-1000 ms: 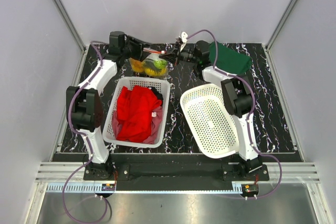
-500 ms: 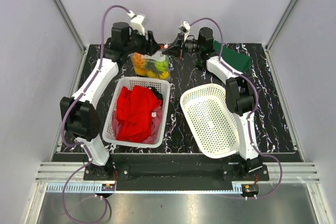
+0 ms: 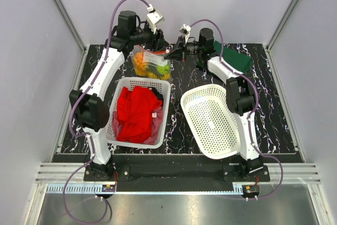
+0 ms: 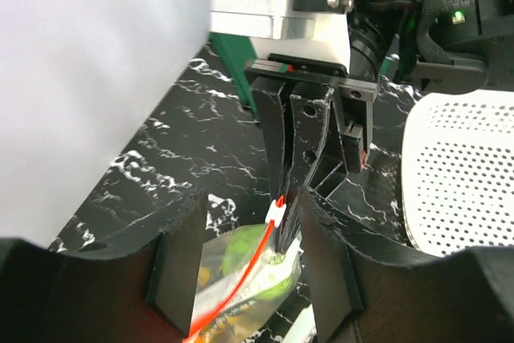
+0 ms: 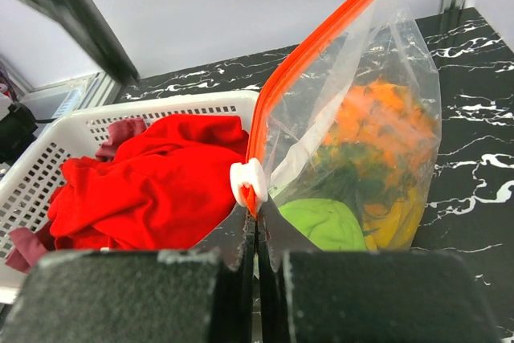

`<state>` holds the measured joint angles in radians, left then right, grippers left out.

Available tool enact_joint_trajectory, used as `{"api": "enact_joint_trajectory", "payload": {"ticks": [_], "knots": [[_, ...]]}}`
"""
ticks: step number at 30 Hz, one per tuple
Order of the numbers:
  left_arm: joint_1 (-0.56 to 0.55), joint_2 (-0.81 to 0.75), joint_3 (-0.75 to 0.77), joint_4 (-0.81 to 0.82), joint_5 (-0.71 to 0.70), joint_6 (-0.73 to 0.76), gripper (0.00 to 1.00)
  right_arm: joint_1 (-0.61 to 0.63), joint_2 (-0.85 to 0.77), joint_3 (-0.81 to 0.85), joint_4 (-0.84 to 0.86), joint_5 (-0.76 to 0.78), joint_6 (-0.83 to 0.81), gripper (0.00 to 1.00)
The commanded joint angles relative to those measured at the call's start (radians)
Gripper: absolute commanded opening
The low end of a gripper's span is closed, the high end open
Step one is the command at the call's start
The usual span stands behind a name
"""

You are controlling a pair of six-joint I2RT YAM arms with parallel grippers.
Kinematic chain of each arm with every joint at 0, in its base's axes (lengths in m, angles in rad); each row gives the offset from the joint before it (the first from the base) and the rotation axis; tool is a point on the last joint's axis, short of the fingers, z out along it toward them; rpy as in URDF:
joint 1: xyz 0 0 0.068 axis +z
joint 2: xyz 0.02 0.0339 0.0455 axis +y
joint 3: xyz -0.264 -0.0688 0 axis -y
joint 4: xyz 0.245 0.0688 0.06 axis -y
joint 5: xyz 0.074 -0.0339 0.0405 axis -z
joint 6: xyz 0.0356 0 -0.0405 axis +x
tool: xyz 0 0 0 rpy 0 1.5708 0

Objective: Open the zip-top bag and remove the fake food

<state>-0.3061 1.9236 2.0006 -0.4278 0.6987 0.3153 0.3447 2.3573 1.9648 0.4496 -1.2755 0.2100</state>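
Finding: the clear crinkly zip-top bag (image 5: 377, 78) hangs over the far part of the black marbled table (image 3: 179, 130), left of centre. It is just beyond the far rim of the white perforated basket (image 3: 122, 85) that holds the red cloth (image 3: 138, 111). The small plastic fake food (image 5: 321, 226) lies in the bottom of the bag: a green round piece, with orange and yellow pieces beside it. The red-orange zip strip (image 5: 321, 46) reads as one closed line.

Right gripper (image 5: 255, 234): the jaws are fully closed, pinching the bag's corner directly under the white slider tab (image 5: 247, 182).

Left gripper (image 4: 250, 222): the jaws are parted about halfway and grip nothing. They straddle the zip strip close to the slider, facing the right gripper, and neither pad visibly touches the plastic.

Assessment: the step in hand appears to be taking hold of the slider.

Recommendations:
- Centre the left pads on the slider tab itself, not on the loose film beside it, then close squarely.
- Keep the right pinch firm as the anchor so that the strip is taut.
- Draw the slider leftward along the line of the strip; pulling off that line would likely buckle the bag.
- Hold the mouth uppermost, so that the fruit does not press on the opening.
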Motion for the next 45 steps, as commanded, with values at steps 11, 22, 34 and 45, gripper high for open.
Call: {"api": "enact_joint_trajectory", "payload": {"ticks": [11, 22, 34, 45], "knots": [[0.005, 0.075, 0.082, -0.138, 0.154, 0.110, 0.47, -0.006, -0.018, 0.063, 0.006, -0.056, 0.039, 0.00], [0.005, 0.095, 0.107, -0.140, 0.163, 0.099, 0.32, -0.006, -0.029, 0.057, 0.009, -0.064, 0.045, 0.00], [0.004, 0.114, 0.112, -0.149, 0.124, 0.108, 0.13, -0.006, -0.029, 0.060, 0.014, -0.058, 0.043, 0.00], [0.027, 0.045, 0.044, -0.098, -0.036, 0.073, 0.00, -0.056, -0.056, -0.055, 0.245, 0.097, 0.150, 0.00]]}}
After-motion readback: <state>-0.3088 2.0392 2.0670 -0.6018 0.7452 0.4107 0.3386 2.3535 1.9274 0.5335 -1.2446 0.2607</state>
